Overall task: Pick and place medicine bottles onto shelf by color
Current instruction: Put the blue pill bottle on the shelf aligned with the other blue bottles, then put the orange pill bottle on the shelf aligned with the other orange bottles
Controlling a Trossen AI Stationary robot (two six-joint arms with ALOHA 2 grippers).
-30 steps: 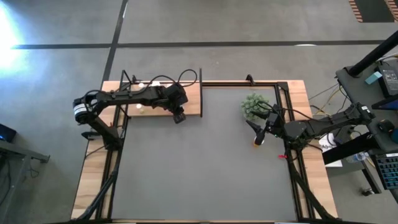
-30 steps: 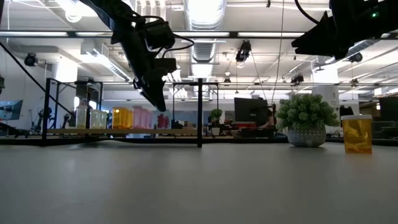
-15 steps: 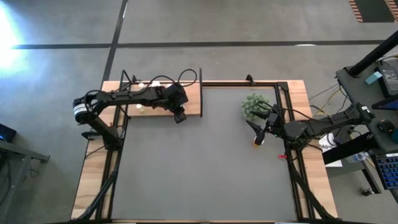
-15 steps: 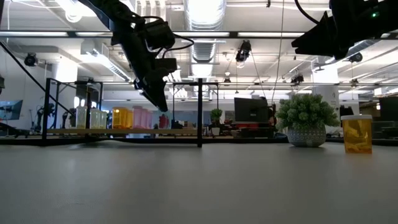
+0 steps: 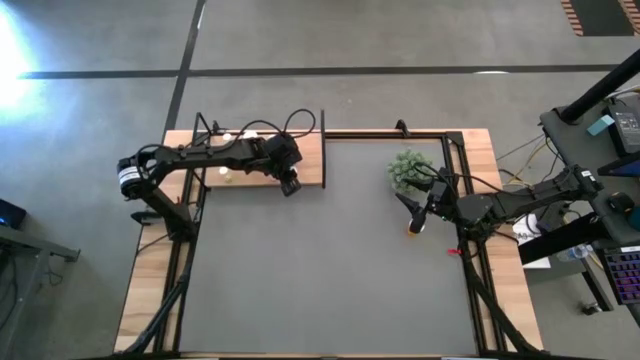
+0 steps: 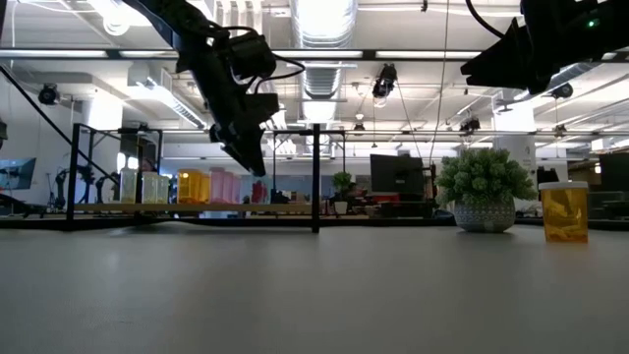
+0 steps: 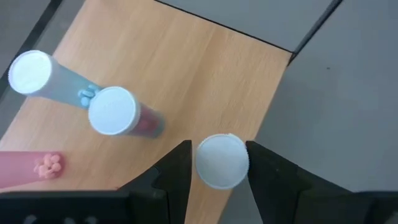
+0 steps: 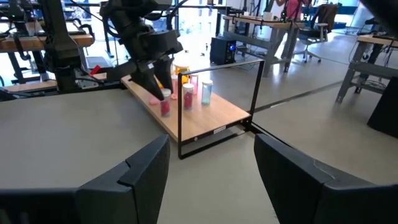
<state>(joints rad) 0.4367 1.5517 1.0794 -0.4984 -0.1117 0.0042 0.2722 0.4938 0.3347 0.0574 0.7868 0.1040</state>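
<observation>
Bottle (image 7: pixel 222 161) body hidden under cap | left gripper (image 7: pixel 217 163) jaws flank it; gap unclear

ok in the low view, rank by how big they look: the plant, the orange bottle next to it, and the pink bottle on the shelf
1. Plant, largest.
2. Orange bottle, clearly smaller.
3. Pink bottle on the shelf, smallest as it looks; it stands farther from the camera, so its true size against the orange bottle is unsure.

Open-plan robotics lab: ceiling ducts (image 6: pixel 324 29), workbenches (image 8: pixel 273 28).
</observation>
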